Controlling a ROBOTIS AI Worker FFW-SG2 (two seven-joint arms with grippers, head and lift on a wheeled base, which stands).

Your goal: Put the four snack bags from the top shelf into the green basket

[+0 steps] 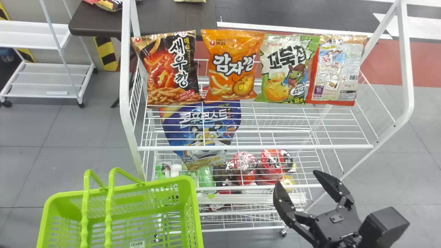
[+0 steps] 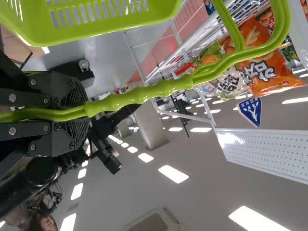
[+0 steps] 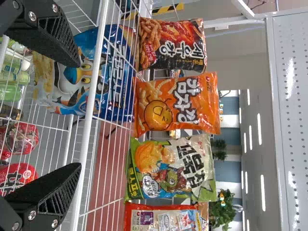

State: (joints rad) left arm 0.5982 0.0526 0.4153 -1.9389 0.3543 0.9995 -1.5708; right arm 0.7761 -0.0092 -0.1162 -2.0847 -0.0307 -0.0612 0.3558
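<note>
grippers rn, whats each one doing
Left gripper: closed on the green basket's handles.
Right gripper: open, nothing between its fingers.

We sport a black right gripper (image 1: 297, 177) with textured, tapering fingers (image 3: 54, 34), silver screws (image 3: 32, 16) and a boxy black wrist housing (image 1: 384, 225).
</note>
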